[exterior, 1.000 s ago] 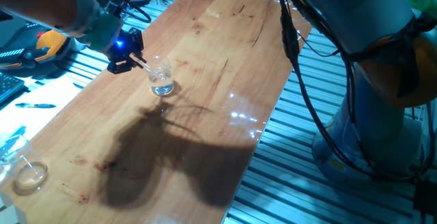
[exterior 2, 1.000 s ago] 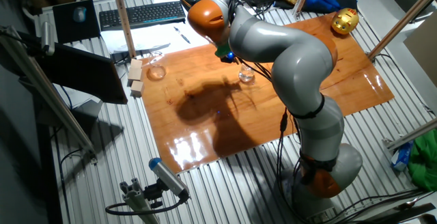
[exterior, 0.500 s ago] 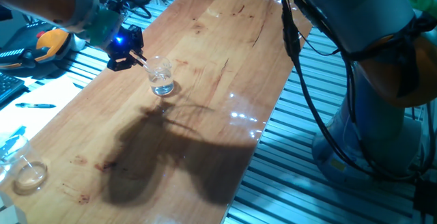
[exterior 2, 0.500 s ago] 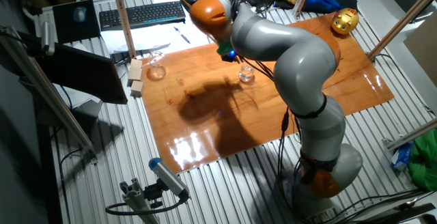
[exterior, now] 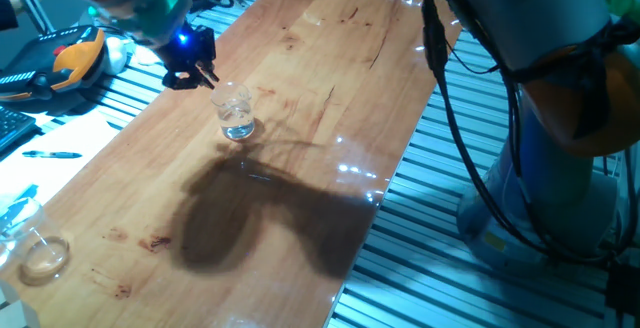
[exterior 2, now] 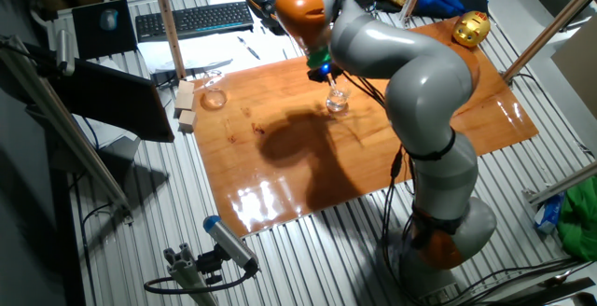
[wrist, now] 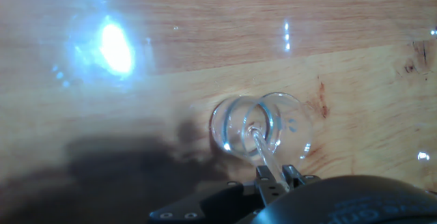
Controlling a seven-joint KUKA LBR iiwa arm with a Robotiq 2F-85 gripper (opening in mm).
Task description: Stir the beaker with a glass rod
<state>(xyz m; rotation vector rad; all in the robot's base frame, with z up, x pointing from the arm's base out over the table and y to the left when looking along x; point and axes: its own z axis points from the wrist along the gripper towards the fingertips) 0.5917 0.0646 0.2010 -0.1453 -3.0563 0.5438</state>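
The beaker (exterior: 236, 114) is a small clear glass cylinder with a little liquid, upright on the wooden table; it also shows in the other fixed view (exterior 2: 336, 102) and in the hand view (wrist: 259, 125). My gripper (exterior: 192, 65) hangs just above and to the left of it, shut on the thin glass rod (wrist: 262, 149). The rod runs from my fingertips down into the beaker's mouth. In the other fixed view the gripper (exterior 2: 323, 68) sits right over the beaker. The rod is thin and hard to make out in the fixed views.
An empty clear glass beaker stands near the table's left corner, seen also in the other fixed view (exterior 2: 214, 99). A yellow object (exterior 2: 471, 28) sits at the far end. Wooden blocks (exterior 2: 185, 108), a keyboard (exterior 2: 193, 17) and cables lie off the board.
The arm has swung up and toward the far end, so the gripper sits higher over the beaker and its shadow has shifted. The beaker has stayed in place.
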